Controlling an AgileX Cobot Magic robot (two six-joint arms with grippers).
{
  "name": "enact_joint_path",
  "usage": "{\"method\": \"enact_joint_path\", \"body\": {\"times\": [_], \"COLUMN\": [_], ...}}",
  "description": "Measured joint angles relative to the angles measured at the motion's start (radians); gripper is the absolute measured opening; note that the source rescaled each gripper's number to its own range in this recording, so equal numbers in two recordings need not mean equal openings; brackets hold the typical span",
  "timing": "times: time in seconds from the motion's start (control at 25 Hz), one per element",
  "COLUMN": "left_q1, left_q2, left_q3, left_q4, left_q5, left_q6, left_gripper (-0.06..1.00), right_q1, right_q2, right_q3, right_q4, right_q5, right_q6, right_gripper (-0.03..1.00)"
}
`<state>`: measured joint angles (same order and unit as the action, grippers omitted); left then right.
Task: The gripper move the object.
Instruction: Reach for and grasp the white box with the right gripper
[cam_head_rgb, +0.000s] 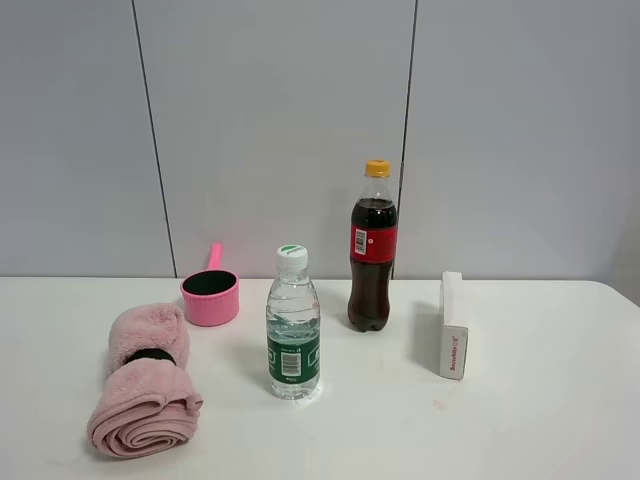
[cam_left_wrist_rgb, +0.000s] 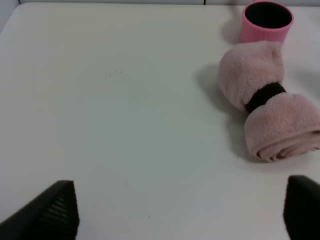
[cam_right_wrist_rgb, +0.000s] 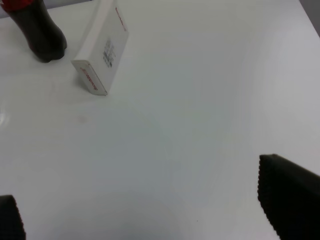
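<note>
The white cardboard box (cam_head_rgb: 453, 324) stands on its long edge on the white table, right of the cola bottle (cam_head_rgb: 372, 247). In the right wrist view the box (cam_right_wrist_rgb: 102, 48) shows red lettering on its end and small black print on its side. My right gripper (cam_right_wrist_rgb: 145, 210) is open, with both fingertips (cam_right_wrist_rgb: 287, 195) in view, well short of the box and empty. My left gripper (cam_left_wrist_rgb: 175, 210) is open and empty, with a fingertip (cam_left_wrist_rgb: 52, 212) over bare table near the pink rolled towel (cam_left_wrist_rgb: 267, 107). Neither gripper shows in the exterior high view.
A clear water bottle (cam_head_rgb: 293, 325) stands front centre. A pink cup with a handle (cam_head_rgb: 210, 295) sits behind the pink rolled towel (cam_head_rgb: 145, 380) at the left. The cola bottle's base (cam_right_wrist_rgb: 37, 30) stands close beside the box. The table's right edge (cam_head_rgb: 625, 300) lies past the box.
</note>
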<state>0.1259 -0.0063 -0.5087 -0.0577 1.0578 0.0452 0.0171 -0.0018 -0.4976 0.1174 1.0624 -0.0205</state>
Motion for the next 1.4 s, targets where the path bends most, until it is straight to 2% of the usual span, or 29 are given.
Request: {"method": "enact_joint_path", "body": {"times": [0.04,1.4], "left_q1": [0.000,0.000], "left_q2": [0.000,0.000], "left_q3": [0.000,0.000], "left_q4": [0.000,0.000], "left_q5": [0.000,0.000], "left_q6": [0.000,0.000], "left_gripper": [1.00,1.00], "right_q1": [0.000,0.000], "right_q2": [0.000,0.000], "right_q3": [0.000,0.000], "right_q4": [0.000,0.000], "right_q5": [0.000,0.000], "right_q6": [0.000,0.000], "right_gripper": [0.92,0.92]}}
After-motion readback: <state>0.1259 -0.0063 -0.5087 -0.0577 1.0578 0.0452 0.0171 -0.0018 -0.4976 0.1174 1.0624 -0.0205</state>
